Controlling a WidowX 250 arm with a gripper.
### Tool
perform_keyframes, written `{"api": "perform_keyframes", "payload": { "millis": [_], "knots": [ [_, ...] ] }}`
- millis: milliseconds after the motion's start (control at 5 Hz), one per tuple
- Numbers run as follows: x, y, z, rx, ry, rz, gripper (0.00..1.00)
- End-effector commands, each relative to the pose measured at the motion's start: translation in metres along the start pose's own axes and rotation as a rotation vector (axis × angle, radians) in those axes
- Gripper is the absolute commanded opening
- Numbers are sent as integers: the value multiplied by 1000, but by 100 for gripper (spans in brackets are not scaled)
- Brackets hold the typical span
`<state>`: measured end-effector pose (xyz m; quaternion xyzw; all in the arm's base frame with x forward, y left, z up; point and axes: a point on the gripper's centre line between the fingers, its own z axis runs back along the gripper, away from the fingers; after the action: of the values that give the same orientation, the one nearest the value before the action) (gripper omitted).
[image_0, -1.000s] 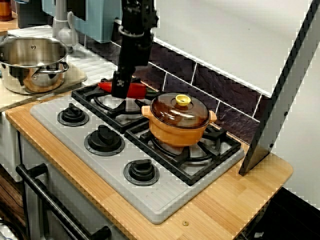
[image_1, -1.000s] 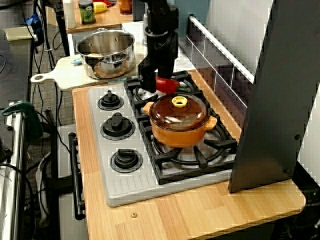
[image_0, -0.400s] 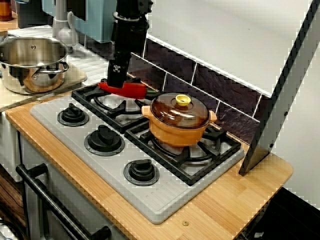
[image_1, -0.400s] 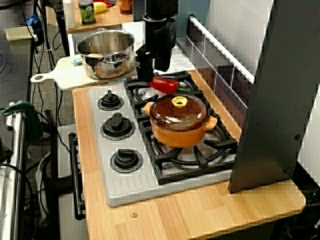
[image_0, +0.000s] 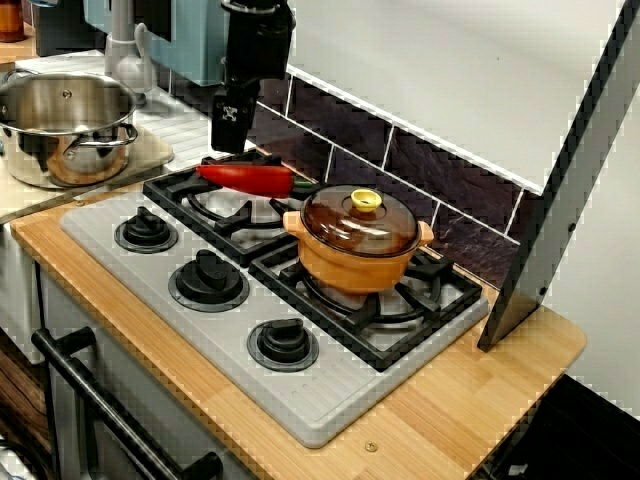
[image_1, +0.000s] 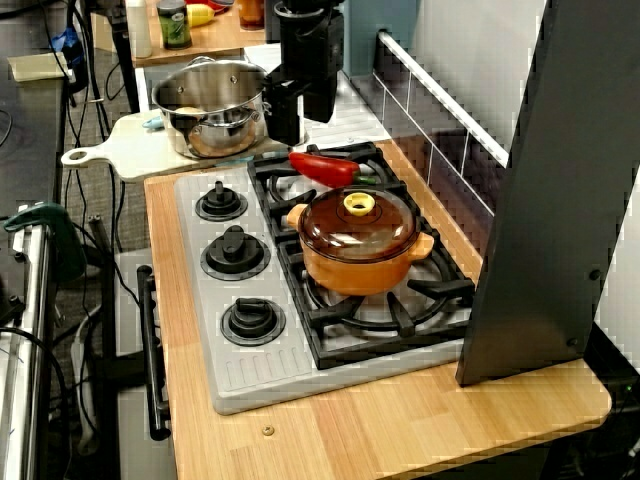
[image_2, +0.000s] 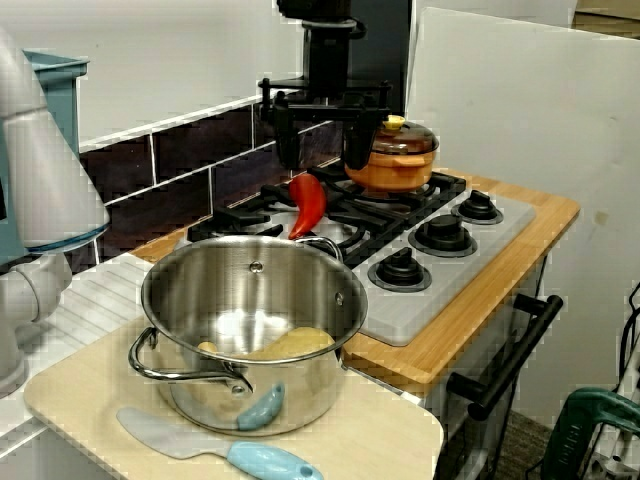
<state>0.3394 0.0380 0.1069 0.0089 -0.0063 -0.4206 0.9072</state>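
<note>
Fingers (image_2: 285, 140) spread open and empty, the gripper (image_2: 320, 158) hovers over the red chilli pepper (image_2: 307, 203) on the burner grate (image_2: 232, 215); best move strictly vertically, avoiding the orange casserole (image_2: 392, 162).

We see a red pepper (image_0: 245, 178), an orange pot (image_0: 355, 270) with brown lid (image_0: 345, 228) and yellow knob (image_0: 366, 200), black grates (image_0: 405, 322), a grey stove (image_0: 150, 275), and a silver saucepan (image_0: 60, 125).

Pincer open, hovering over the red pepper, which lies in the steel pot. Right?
No. The red pepper lies on the stove grate, not in the steel pot, as the view from the stove's front shows. The pincer is open, hovering over it.
</note>
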Motion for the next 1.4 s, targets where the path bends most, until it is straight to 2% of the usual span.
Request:
{"api": "perform_keyframes", "payload": {
  "millis": [0,600,1200],
  "knots": [
    [-1,-15,32,42,-35,-26,100],
    [1,-62,31,39,-32,-52,100],
    [15,-82,36,18,-47,-68,100]
  ]
}}
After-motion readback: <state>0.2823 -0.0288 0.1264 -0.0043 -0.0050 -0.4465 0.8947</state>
